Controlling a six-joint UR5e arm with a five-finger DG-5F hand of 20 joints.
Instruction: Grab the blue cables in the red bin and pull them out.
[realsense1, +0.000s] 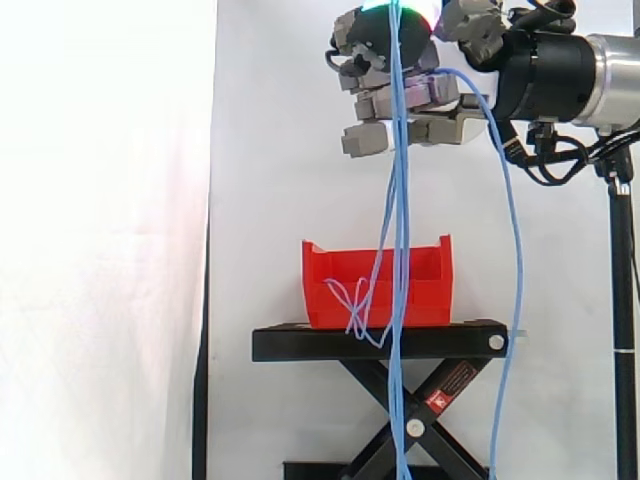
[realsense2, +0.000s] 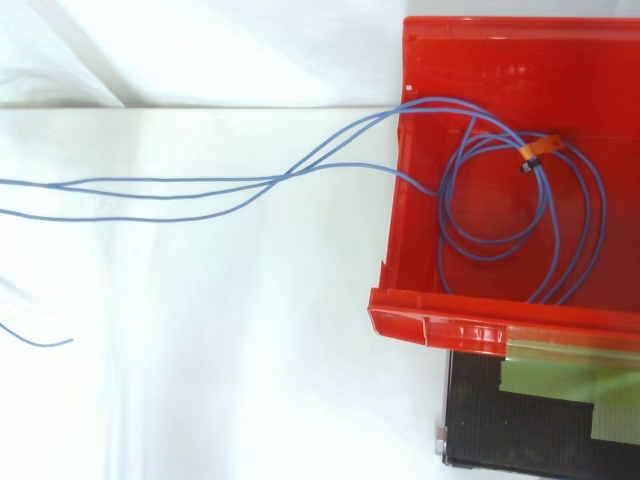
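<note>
Thin blue cables (realsense1: 399, 200) hang in a bundle from the grey multi-fingered robot hand (realsense1: 440, 95), whose fingers are curled round them, clamping the strands high above the red plastic bin (realsense1: 425, 290). The bin sits near the middle of the black scissor stand's (realsense1: 300, 345) top plate, in front of the white curtain (realsense1: 270, 150). In the side view the strands drop straight down across the bin's face; some tangle in a small loop at the plate's front edge, and others hang on below the plate. One more strand arcs from the hand and falls past the plate's right end. From above, part of the cables lies coiled on the bin's floor, bound by a small orange tie (realsense2: 540, 150), while several strands cross the bin's left wall.
</note>
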